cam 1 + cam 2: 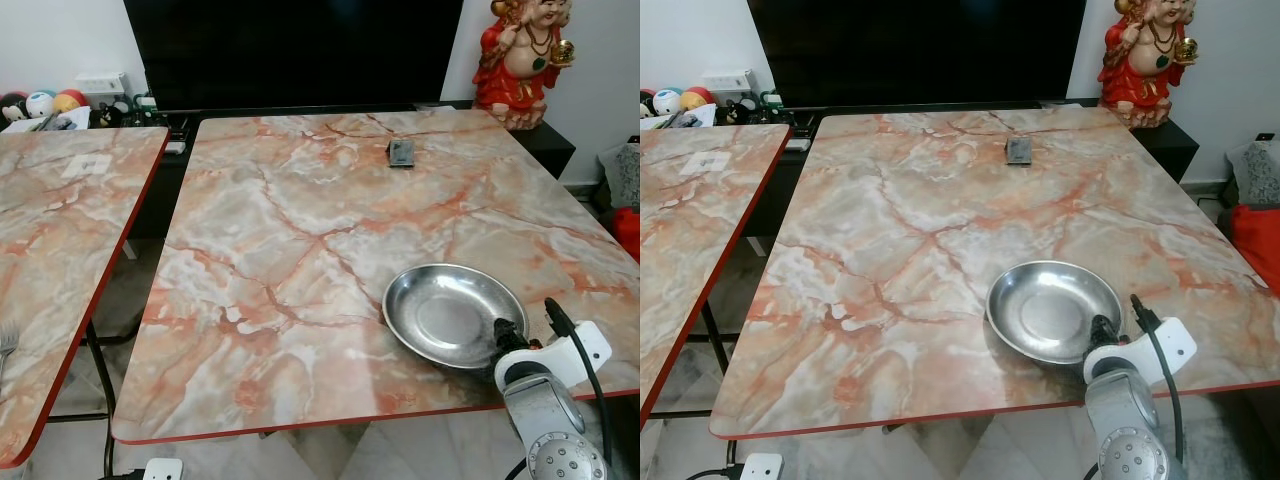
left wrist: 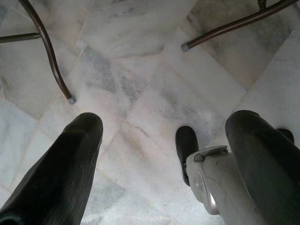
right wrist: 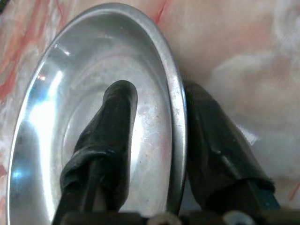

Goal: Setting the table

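The right tool (image 3: pixel 157 117) straddles the near right rim of a shallow steel bowl (image 1: pixel 455 313), one finger inside, one outside; the bowl rests on the marble worktop (image 1: pixel 300 250) near its near right corner. The left tool (image 2: pixel 164 154) hangs over the tiled floor (image 2: pixel 140 70), fingers apart. Farther back lies a small dark object (image 1: pixel 401 152); beyond, a red figurine (image 1: pixel 520 60).

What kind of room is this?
Probably a living or dining room in a home: a big dark TV screen, a marble-patterned table with a steel plate, and a red figurine on the sideboard.
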